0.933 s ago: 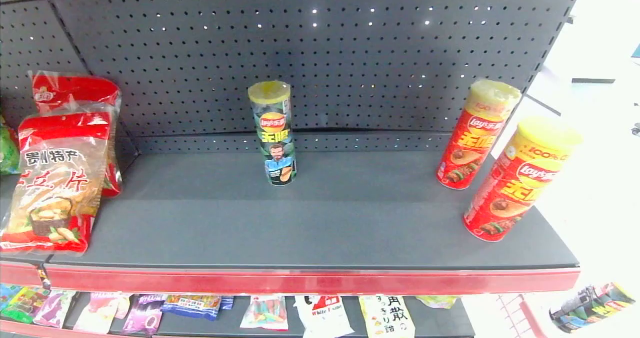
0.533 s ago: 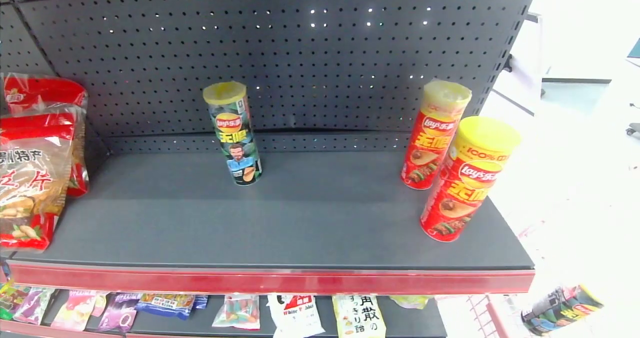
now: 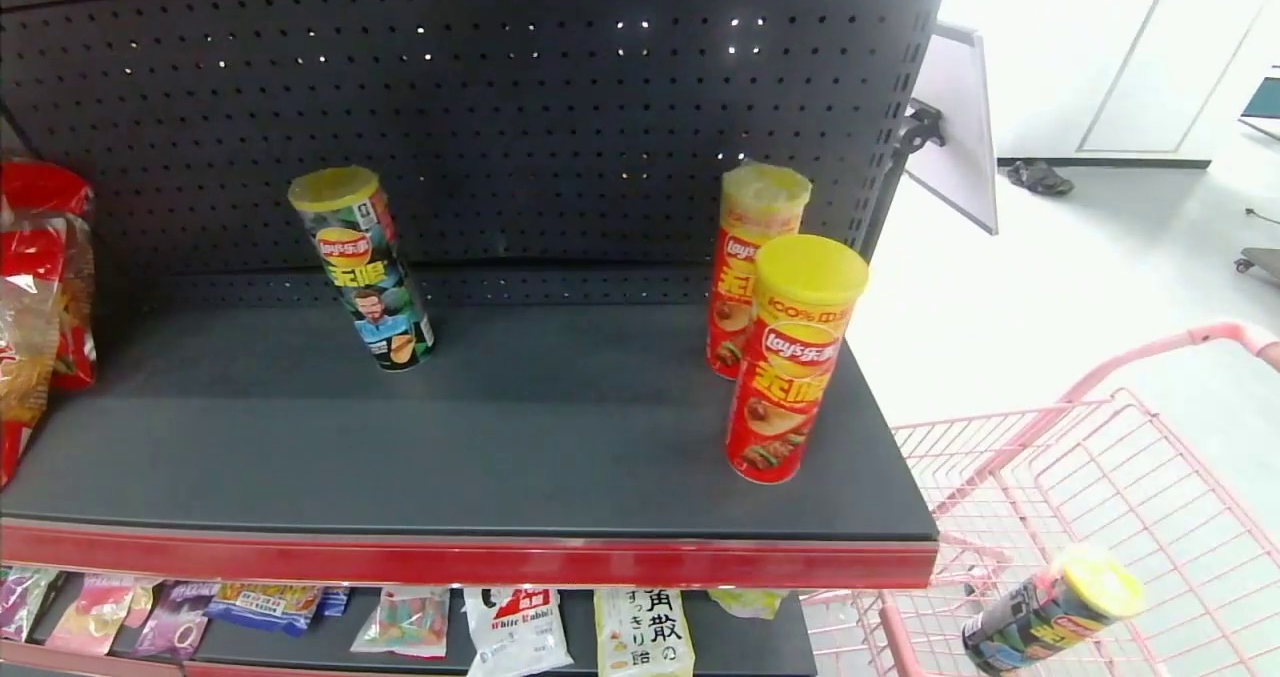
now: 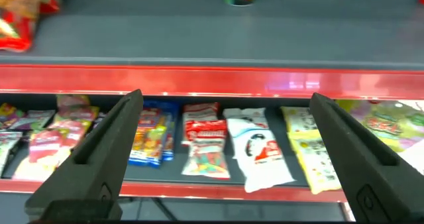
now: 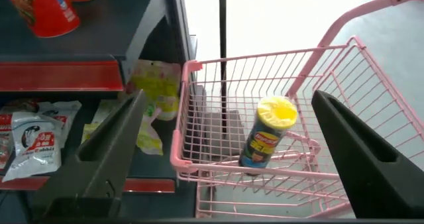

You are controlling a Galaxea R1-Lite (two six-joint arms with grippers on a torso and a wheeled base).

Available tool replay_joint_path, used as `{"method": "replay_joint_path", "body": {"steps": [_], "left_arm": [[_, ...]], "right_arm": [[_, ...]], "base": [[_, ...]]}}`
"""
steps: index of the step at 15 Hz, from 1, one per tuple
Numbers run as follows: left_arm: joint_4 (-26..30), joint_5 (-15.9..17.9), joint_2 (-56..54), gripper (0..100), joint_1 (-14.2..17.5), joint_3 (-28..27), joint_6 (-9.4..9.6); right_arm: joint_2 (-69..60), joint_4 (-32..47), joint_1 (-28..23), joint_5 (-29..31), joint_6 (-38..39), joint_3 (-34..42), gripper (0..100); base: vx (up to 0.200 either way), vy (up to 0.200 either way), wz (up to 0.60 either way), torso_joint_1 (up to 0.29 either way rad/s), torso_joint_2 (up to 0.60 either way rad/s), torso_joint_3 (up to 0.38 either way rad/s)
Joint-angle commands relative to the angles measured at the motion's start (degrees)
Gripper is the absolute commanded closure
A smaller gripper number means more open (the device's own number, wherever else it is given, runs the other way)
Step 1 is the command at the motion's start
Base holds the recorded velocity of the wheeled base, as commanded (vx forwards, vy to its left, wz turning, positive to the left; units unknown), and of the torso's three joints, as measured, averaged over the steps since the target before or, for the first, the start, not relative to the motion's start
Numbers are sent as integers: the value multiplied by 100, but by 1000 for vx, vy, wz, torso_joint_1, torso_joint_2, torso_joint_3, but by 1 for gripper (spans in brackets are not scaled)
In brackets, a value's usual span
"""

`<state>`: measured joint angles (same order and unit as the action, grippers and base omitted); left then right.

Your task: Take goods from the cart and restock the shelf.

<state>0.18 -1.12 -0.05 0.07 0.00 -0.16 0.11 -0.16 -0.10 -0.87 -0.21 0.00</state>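
Fetch phase here, by the look of it: both arms are empty and the next item sits waiting in the pink wire shopping cart [image 3: 1085, 427], parked just off the right end of the dark grey shelf with the red front lip [image 3: 480, 457]. The task's thing is a dark cylindrical chip can with a yellow plastic lid [image 5: 267, 132], alone in the basket, tilted rather than standing square, lid end higher, resting against the wire near the corner closest to the shelf; the head view catches it low at the right [image 3: 1050, 609]. The right gripper [image 5: 228, 95] hangs above and in front of the cart, fingers spread wide, nothing between them, the can framed in the gap but well apart. The left gripper [image 4: 225, 97] is spread wide too and empty, facing the shelf's red lip with snack packets [image 4: 255, 148] lying on a shelf below. Up on the shelf stand a matching dark can with yellow lid [image 3: 362, 269] at the back, and two red cans with yellow lids [image 3: 795, 362] near the right end, one behind the other. My read: the right arm needs to drop into the basket, line its fingers across the tilted body and clamp mid-barrel, clearing the pink rim on the way. The smooth round wall could roll or slip.
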Motion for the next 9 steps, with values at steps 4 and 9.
{"method": "replay_joint_path", "body": {"steps": [4,9], "left_arm": [[-1,-2,5,0,1,0,-2],[-1,-2,5,0,1,0,-11]], "right_arm": [[7,-2,1,-1,3,0,0],[7,-2,1,-1,-6,0,0]], "base": [[0,-200,0,2,-1,1],[0,0,0,0,0,0]]}}
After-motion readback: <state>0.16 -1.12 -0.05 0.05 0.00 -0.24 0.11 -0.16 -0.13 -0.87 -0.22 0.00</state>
